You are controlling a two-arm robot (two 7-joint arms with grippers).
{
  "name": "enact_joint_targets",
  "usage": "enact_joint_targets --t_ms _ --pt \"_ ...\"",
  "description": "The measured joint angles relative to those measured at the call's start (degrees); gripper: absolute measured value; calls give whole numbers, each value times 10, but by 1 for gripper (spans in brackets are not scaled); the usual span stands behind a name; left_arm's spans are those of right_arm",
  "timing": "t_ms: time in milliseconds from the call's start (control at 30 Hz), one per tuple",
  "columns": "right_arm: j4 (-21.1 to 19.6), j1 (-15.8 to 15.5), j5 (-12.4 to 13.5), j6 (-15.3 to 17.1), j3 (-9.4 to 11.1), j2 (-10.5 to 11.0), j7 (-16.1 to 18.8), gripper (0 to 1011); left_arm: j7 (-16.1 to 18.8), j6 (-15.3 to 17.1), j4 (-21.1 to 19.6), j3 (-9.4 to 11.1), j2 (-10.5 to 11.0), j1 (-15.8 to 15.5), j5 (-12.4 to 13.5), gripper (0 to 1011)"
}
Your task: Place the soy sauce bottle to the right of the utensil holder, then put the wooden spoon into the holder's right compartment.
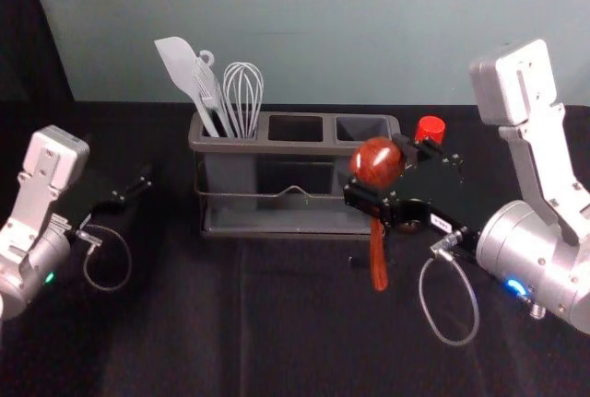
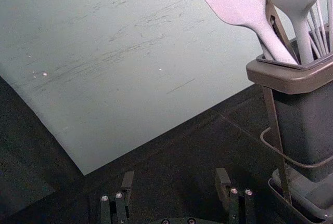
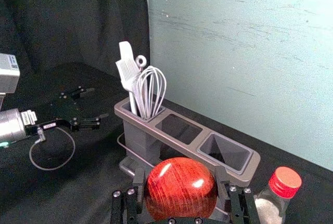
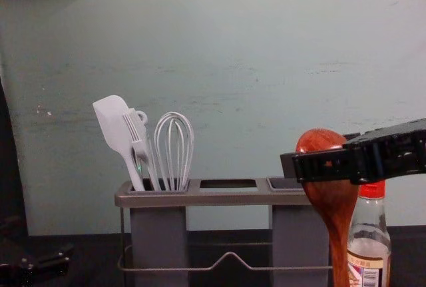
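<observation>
Right tool (image 1: 373, 170) reaches inward by holder (image 1: 277, 148), gripping upright spoon (image 1: 378, 259); left tool (image 1: 140, 183) aside.

The glossy red-brown wooden spoon (image 1: 376, 162) is held bowl-up before the grey utensil holder's (image 1: 295, 148) right end; the red-capped glass soy sauce bottle (image 4: 370, 234) stands upright just right of the holder.

Bottle (image 4: 369, 232) right of holder (image 1: 277, 147), whisk (image 1: 243, 93) inside

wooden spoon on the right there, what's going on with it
The robot's right gripper holds a glossy reddish-brown wooden spoon upright by its bowl, handle down, in front of the grey utensil holder's right end. The clear glass bottle with a red cap stands right of the holder. The spoon isn't in the right compartment yet.
</observation>
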Motion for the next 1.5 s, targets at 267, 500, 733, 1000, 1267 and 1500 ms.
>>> enact_joint_targets --t_ms 267,500,733,1000,1267,1500 --pt "0 0 -1 0 0 0 0 829 0 0 0 0 0 0 0 1000" --pt "0 0 -1 0 0 -1 0 830 0 0 0 0 0 0 0 1000" --pt "-4 0 6 0 -3 -1 -7 830 0 0 0 0 0 0 0 1000" --pt "-14 41 14 21 -6 1 -13 830 0 0 0 0 0 0 0 1000" --pt "-18 107 30 48 -3 -3 -12 830 0 0 0 0 0 0 0 1000" --pt "-4 164 39 60 -3 -8 -17 830 0 0 0 0 0 0 0 1000"
